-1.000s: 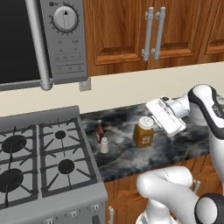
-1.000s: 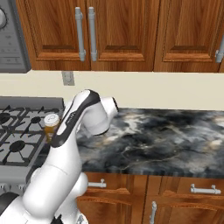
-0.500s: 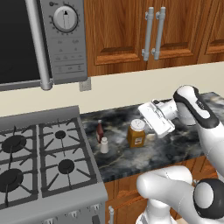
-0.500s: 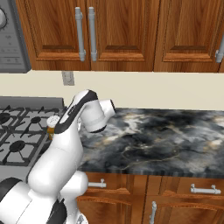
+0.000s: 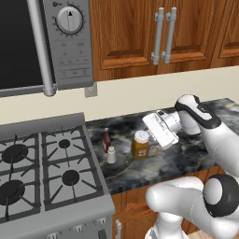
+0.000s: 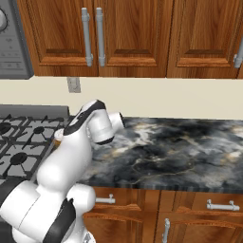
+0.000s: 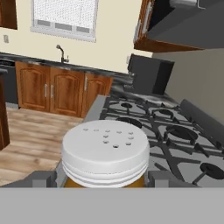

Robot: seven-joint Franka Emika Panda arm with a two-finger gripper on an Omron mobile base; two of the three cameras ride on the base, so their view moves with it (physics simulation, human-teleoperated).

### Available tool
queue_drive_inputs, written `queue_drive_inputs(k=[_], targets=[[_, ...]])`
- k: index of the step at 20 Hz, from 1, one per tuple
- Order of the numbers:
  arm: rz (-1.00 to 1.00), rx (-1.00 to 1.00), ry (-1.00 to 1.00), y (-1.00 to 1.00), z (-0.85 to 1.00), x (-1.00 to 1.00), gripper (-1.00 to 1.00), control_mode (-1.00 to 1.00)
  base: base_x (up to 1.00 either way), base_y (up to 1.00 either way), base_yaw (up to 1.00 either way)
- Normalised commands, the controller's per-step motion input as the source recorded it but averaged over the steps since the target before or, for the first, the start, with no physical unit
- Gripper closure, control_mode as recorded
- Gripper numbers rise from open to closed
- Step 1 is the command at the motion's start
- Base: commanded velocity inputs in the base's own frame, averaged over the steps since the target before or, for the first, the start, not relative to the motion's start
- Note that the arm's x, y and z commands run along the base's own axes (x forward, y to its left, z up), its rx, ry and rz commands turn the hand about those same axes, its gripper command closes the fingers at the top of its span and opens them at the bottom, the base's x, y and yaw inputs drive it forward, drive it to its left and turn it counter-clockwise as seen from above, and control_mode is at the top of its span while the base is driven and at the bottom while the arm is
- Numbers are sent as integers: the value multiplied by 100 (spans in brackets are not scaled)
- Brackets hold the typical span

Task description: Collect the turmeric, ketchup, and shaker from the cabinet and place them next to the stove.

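I see two little containers standing on the dark bench [image 5: 186,158], right next to the stove [image 5: 46,172], and a third in my gripper. The turmeric [image 5: 140,144] is a fat jar with a white lid, and it is full of amber-brown stuff. In the hand view its lid [image 7: 105,151] is very close, and I can see small holes in the top. The ketchup [image 5: 106,139] is a thin dark red bottle, close to the stove's edge. The shaker [image 5: 111,155] is a tiny white pot just in front of the ketchup. I cannot see what is inside those two.

My gripper [image 5: 150,136] is around the turmeric jar, from its right. In the hand view, its two finger tips [image 7: 41,178] stand wide apart on either side of the jar. They hold the jar. The jar is upright above the bench.

The cabinet [image 5: 154,32] above has its doors closed.
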Motion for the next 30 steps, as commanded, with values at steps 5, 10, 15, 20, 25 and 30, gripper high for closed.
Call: queue_drive_inputs(k=[5, 10, 15, 20, 25, 30], targets=[[0, 0, 0, 1, -29, 30, 100, -100, 0, 0, 0], [0, 0, 0, 5, -27, 27, 100, -100, 0, 0, 0], [0, 0, 0, 7, -26, 27, 100, -100, 0, 0, 0], [0, 0, 1, 2, -20, 23, 100, -100, 0, 0, 0], [0, 0, 5, 0, -13, 21, 100, -100, 0, 0, 0], [0, 0, 2, 0, -17, 23, 100, -100, 0, 0, 0]])
